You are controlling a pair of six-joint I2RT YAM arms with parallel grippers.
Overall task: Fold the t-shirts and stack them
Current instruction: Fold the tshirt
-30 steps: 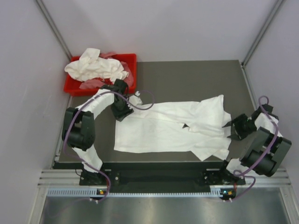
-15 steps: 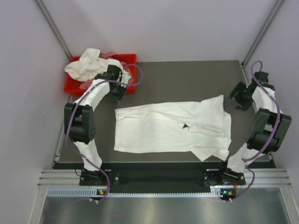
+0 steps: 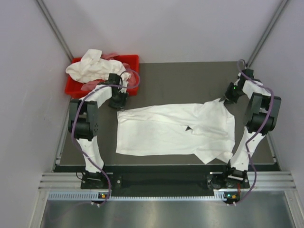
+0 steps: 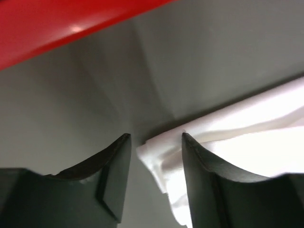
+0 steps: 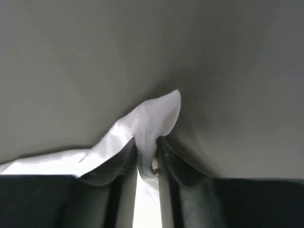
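Note:
A white t-shirt lies spread across the dark table, partly folded, with wrinkles on its right half. My left gripper is at the shirt's far left corner. In the left wrist view the gripper is open, with the corner of the t-shirt lying between the jaws. My right gripper is at the shirt's far right corner. In the right wrist view the gripper is shut on a pinched fold of the t-shirt. More white t-shirts lie bunched in the red bin.
A red bin stands at the table's far left corner, just behind my left gripper; its wall shows in the left wrist view. Grey walls enclose the table at the left, back and right. The table's front edge runs above the arm bases.
The left gripper moved slightly to the shirt's far left corner. The right gripper moved toward the back of the table and closed on the far right corner.

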